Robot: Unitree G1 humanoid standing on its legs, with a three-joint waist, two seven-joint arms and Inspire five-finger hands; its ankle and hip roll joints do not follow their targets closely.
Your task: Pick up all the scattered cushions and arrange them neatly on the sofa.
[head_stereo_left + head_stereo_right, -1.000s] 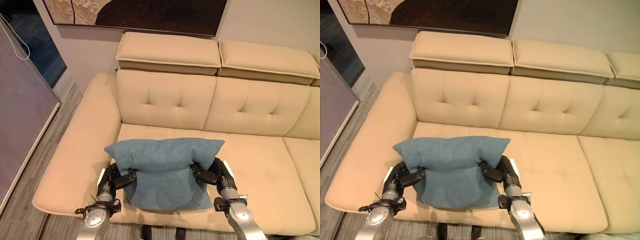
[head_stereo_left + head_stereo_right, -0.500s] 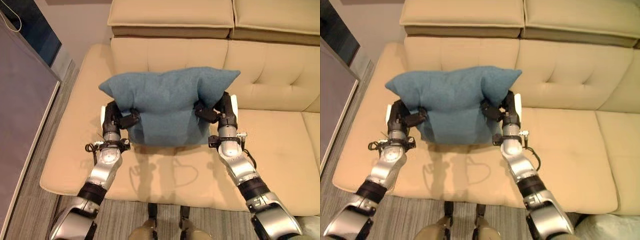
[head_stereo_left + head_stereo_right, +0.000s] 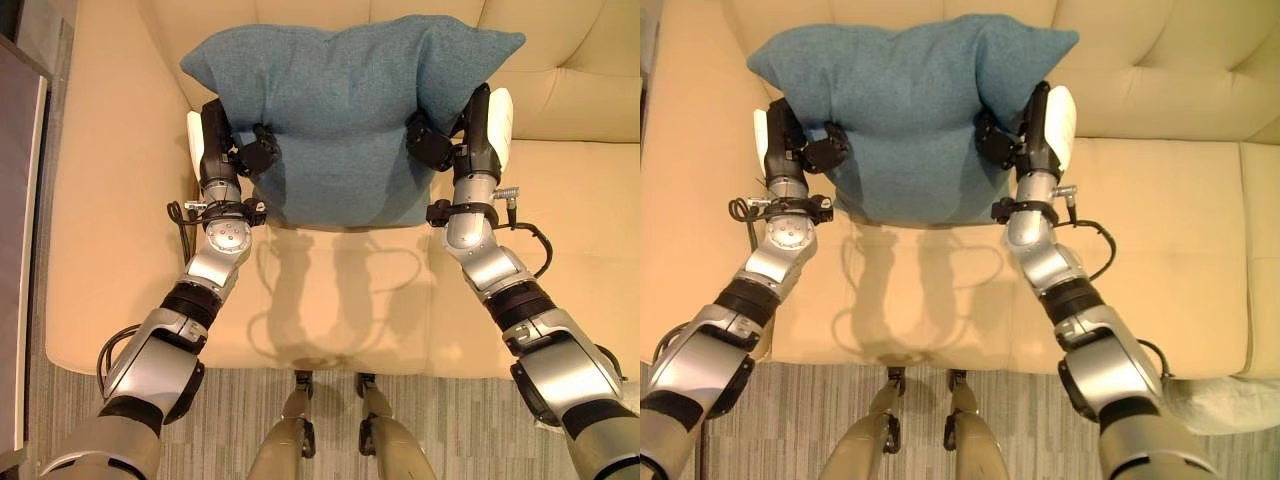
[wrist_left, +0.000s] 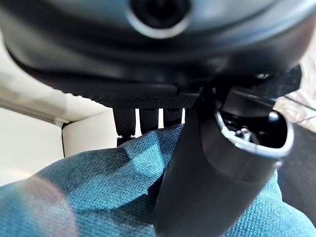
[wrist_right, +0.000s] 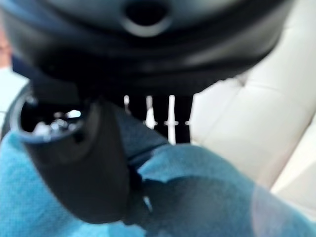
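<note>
Carrying the blue cushion (image 3: 345, 110) toward the backrest is judged to be the step in hand. The cushion's lower edge rests on the sofa seat (image 3: 330, 300), its shadow falling on the seat toward 6 o'clock. The cushion's upper corners reach the base of the tufted backrest (image 3: 570, 70) at 12 o'clock.

Orientation: the long axis runs across the view, from 9 o'clock to 3 o'clock. The broad face is turned toward the camera. The upper edge sags in the middle and the two top corners flare outward, so the body is pinched inward at both sides. The lower edge lies toward 6 o'clock.

Grasp: the left hand (image 3: 225, 145) clamps the 9 o'clock side, and the right hand (image 3: 465, 135) clamps the 3 o'clock side. In each wrist view the thumb presses into the fabric from the front while the fingers (image 4: 140, 121) pass behind it. Both hands are therefore closed on the cushion.

Next move, as judged:
1. Extend both arms toward 12 o'clock until the cushion's back meets the backrest.
2. Keep the bottom edge on the seat and the long axis level.
3. Release both sides together; uneven release could let the cushion tip or slump forward.

The grey floor (image 3: 450, 420) lies at 6 o'clock.
</note>
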